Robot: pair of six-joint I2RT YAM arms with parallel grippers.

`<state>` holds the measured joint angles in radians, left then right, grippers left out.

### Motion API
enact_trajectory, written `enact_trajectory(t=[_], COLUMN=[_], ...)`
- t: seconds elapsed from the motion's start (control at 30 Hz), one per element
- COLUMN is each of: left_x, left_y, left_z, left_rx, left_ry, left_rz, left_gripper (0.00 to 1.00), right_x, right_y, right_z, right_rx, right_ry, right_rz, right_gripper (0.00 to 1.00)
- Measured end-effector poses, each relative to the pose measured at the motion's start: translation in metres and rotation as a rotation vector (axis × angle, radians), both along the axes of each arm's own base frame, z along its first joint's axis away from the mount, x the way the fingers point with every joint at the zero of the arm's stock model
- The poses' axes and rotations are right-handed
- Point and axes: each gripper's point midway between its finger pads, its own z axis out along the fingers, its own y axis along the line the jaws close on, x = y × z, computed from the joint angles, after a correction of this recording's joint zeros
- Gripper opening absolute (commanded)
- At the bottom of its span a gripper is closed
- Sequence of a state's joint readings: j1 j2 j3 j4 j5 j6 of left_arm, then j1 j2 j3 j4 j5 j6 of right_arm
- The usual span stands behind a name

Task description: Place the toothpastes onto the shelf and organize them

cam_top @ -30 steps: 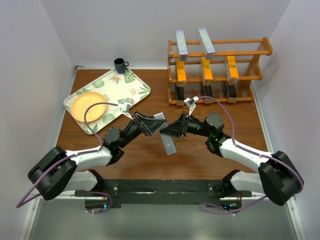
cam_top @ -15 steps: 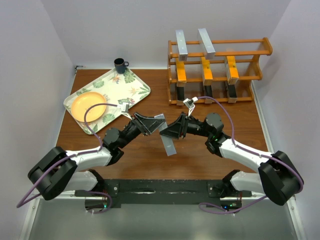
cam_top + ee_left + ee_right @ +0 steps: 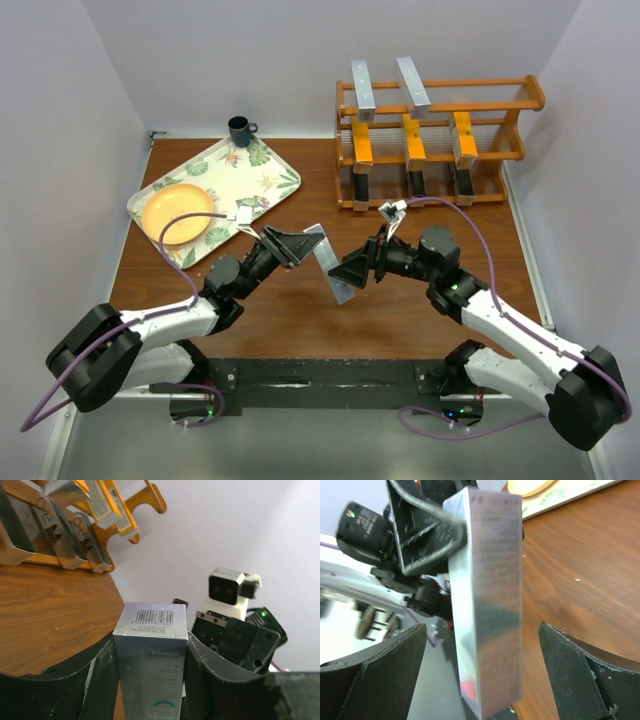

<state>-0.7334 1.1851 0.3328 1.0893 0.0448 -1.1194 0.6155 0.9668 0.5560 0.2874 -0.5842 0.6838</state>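
A silver-grey toothpaste box (image 3: 331,266) hangs tilted over the table's middle, with my left gripper (image 3: 303,246) shut on its upper end. In the left wrist view the box (image 3: 152,652) sits tight between both fingers (image 3: 104,667), barcode end up. My right gripper (image 3: 352,272) stands open just right of the box; in the right wrist view the box (image 3: 490,605) is in the wide gap, touching neither finger (image 3: 395,665). The shelf (image 3: 440,100) at the back right carries two silver boxes (image 3: 362,86) on top, three orange ones (image 3: 413,146) in the middle and three black ones (image 3: 415,181) below.
A leaf-patterned tray (image 3: 270,180) with a yellow plate (image 3: 178,210) lies at the back left. A dark cup (image 3: 240,130) stands behind it. White walls close in on both sides and the back.
My left gripper has shut on the silver box. My right gripper has opened, let go of it and drawn back a little to the right.
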Motion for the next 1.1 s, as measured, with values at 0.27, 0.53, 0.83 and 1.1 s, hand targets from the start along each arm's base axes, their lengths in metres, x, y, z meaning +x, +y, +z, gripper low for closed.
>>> enact_trajectory(t=[0.27,0.53,0.83,1.1], left_x=[0.016,0.027,0.030,0.030], left_y=[0.019,0.034,0.040,0.041], left_z=[-0.010,-0.024,-0.026,-0.030], left_rx=[-0.012,-0.068,-0.123,-0.138], left_ry=[0.119,0.265,0.337,0.367], left_rz=[0.134,0.228,0.263,0.263], left_gripper=[0.10,0.10,0.10,0.10], right_x=[0.000,-0.017,-0.021,-0.014], right_y=[-0.019,-0.007,0.011,0.018], right_z=[-0.011,-0.014,-0.027,-0.037], right_rx=[-0.133,-0.205,-0.291,-0.380], right_ry=[-0.098,-0.237,-0.343,-0.428], right_rz=[-0.106,-0.073,-0.071,-0.133], right_gripper=[0.98,0.98,0.85,0.66])
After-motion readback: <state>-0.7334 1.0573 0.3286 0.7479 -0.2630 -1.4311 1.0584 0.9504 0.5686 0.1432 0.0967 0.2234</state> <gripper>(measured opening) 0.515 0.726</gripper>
